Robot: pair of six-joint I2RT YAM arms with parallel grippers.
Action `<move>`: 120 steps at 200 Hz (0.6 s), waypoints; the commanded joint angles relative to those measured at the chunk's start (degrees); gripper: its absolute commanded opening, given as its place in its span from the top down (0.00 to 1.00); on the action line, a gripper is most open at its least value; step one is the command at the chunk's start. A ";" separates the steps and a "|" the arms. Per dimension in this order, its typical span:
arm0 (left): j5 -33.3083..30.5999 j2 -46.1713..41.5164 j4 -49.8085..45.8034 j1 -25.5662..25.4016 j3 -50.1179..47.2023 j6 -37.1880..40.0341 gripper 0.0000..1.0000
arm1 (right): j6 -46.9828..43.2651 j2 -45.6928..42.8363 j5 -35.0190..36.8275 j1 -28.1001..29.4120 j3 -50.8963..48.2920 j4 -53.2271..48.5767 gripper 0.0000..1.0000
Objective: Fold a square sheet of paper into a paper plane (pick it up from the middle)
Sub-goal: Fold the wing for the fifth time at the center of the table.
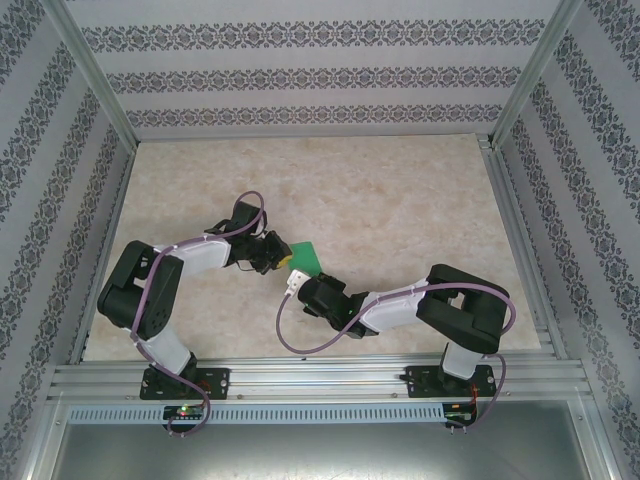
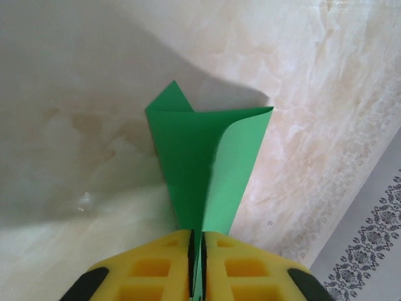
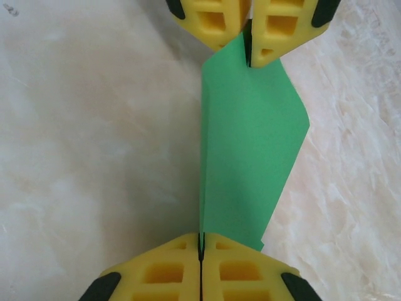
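Note:
The bright-green sheet of paper, folded into a long tapering shape, hangs between both grippers just above the table's middle. In the right wrist view my right gripper is shut on the paper's near end, its yellow fingers pressed together. My left gripper sits at the far end of the paper. Seen from the left wrist, the left gripper has its pads a narrow slit apart, and the paper still runs between them. From above, the left gripper and right gripper almost meet.
The marble-patterned tabletop stretches behind and to both sides of the arms. Aluminium rails line the near edge, and patterned walls close in the back and sides.

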 commanded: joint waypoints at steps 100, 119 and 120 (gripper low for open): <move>-4.17 0.22 -6.76 0.80 3.67 0.67 0.46 | 3.97 -1.78 -3.09 -3.33 -4.08 7.08 1.00; -4.65 -0.76 -6.94 0.75 3.14 0.21 0.42 | 6.48 -2.30 -3.01 -4.41 -4.40 7.37 1.00; -4.70 -0.84 -6.98 0.73 3.11 0.19 0.42 | 6.59 -2.34 -3.01 -4.44 -4.40 7.37 1.00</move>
